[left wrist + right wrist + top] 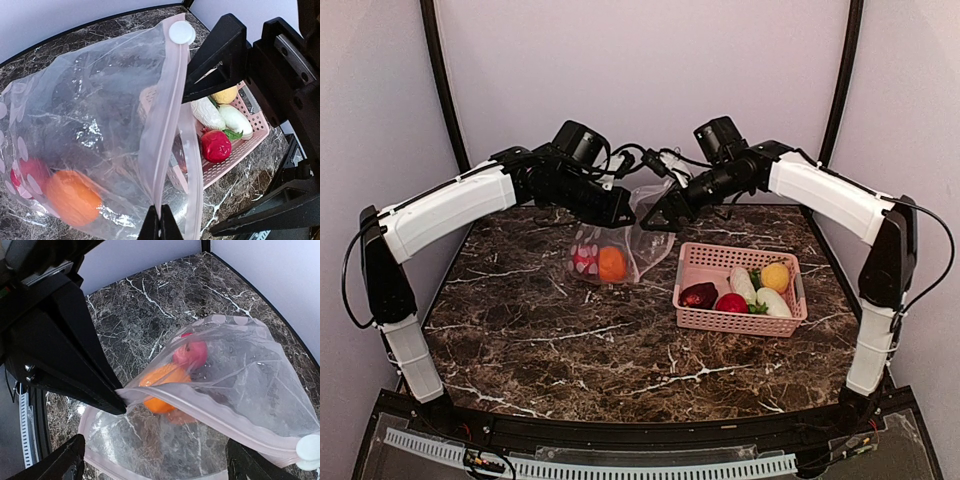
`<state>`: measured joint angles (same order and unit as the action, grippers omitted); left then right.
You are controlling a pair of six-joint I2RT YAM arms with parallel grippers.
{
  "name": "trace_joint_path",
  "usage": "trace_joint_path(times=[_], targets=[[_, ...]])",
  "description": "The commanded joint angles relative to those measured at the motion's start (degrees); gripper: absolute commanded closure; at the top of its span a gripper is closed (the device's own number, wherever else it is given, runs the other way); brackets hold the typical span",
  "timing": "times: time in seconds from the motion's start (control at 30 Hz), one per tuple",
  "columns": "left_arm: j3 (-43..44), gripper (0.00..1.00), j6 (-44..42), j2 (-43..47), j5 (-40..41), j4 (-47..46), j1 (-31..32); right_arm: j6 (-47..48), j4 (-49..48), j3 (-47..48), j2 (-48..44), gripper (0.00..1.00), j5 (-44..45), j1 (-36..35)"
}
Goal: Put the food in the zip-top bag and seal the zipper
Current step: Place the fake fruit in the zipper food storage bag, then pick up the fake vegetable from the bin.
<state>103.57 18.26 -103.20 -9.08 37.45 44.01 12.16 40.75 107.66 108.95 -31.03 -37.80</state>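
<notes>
The left pincer [118, 401] pinches the zip-top bag [250, 380], orange and red food [161, 382] inside.

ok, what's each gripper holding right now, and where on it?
Left gripper pinches the zip-top bag by its zipper strip; right gripper is open, holding nothing.

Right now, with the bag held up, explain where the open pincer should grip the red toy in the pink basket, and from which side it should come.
Take the red toy across its rounded body, probably from straight above: the walls of the pink basket block a sideways approach, and the dark maroon piece and white piece crowd its flanks. The right pincer stands open nearby.
</notes>
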Motion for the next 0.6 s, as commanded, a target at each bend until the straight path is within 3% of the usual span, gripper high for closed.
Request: trace_joint_path(times=[0.0, 0.3, 0.5, 0.57], targets=[[0.6, 0.99, -0.1, 1.3, 2.5, 0.8, 0.3, 0.4, 0.6, -0.6, -4.9, 0.05, 1.0, -0.2], [-0.5, 0.99, -0.2, 1.0, 3.0, -0.4, 0.2, 6.0, -2.2, -15.5, -20.5, 0.01, 9.6, 1.9], [-2.8, 0.99, -0.1, 2.3, 3.0, -1.6, 0.2, 8.9, 3.0, -22.3, -24.6, 0.01, 9.7, 7.9], [-4.6, 0.99, 0.0, 3.3, 3.4, -2.7, 0.3, 9.5, 4.4, -25.2, -25.5, 0.06, 10.7, 9.9]])
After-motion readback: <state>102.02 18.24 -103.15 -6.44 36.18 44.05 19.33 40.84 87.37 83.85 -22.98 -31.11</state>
